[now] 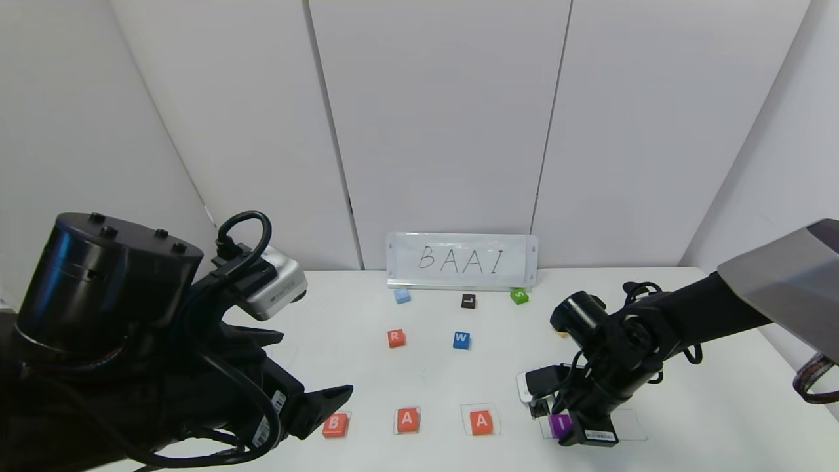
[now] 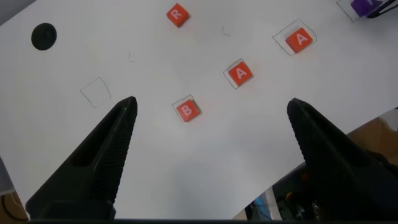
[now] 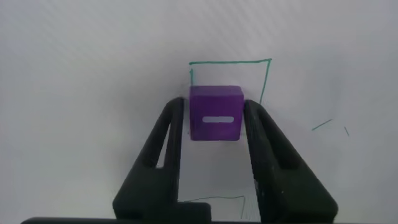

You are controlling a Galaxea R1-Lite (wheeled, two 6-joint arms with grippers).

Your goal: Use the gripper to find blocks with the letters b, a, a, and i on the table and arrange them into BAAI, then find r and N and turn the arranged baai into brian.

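Note:
Three orange-red blocks B point(image 1: 335, 425), A point(image 1: 407, 419) and A point(image 1: 481, 422) sit in a row in pen squares near the table's point(image 1: 367, 380) front edge. My right gripper point(image 1: 564, 429) is down at the table at the row's right end, opening around the purple I block point(image 3: 215, 114), which sits at a pen-drawn square point(image 3: 230, 62). The orange-red R cube point(image 1: 395, 338) lies farther back. My left gripper point(image 2: 211, 104) is open and empty, hovering above the B block point(image 2: 187, 110).
A blue W cube point(image 1: 461, 339) sits right of R. A light blue cube point(image 1: 402, 295), a black L cube point(image 1: 468, 301) and a green S cube point(image 1: 519, 296) lie before the BAAI sign point(image 1: 461, 261). A black hole point(image 2: 43, 35) shows in the tabletop.

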